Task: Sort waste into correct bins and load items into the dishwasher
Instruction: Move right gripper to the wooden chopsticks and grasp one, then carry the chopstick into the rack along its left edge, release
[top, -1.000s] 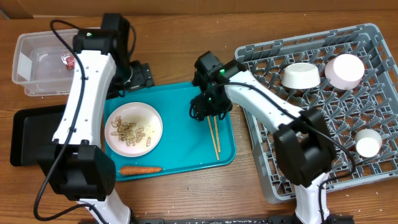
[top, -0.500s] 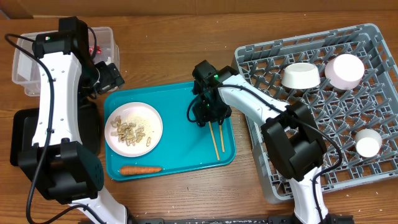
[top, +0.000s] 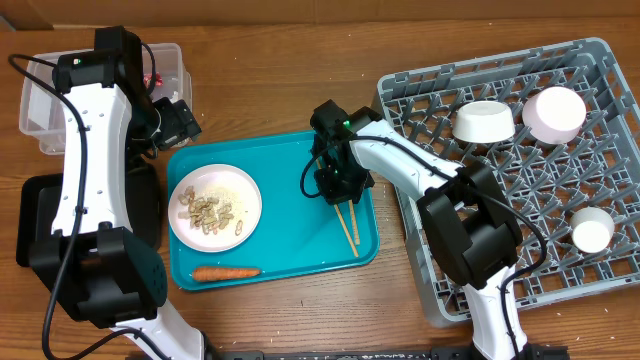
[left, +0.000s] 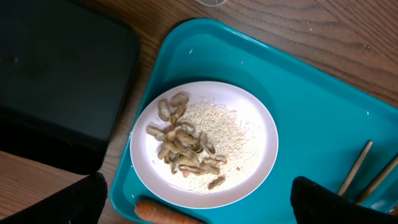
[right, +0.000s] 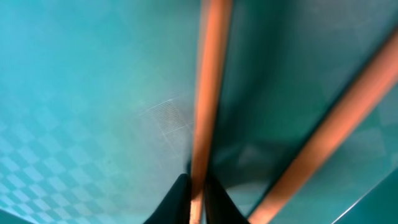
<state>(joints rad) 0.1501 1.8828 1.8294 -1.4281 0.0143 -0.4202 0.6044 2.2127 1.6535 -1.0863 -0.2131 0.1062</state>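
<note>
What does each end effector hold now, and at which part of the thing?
The right end effector pinches one chopstick near its middle. The left end effector is open and holds nothing.

2 chopsticks (top: 346, 222), 1 plate (top: 246, 190), 1 carrot (top: 226, 272), 1 teal tray (top: 290, 200); 2 white bowls (top: 484, 121), 1 pink cup (top: 555, 113), 1 grey rack (top: 500, 60); 1 clear tub (top: 40, 120), 1 black tray (top: 40, 215).

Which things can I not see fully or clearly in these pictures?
Clear tub: overhead, the left arm covers most of it; contents unclear.
Black tray: overhead, the left arm crosses it.
Chopsticks: overhead, the right hand hides their upper ends; right wrist, blurred and cropped.
Carrot: left wrist, cut by the bottom edge.
</note>
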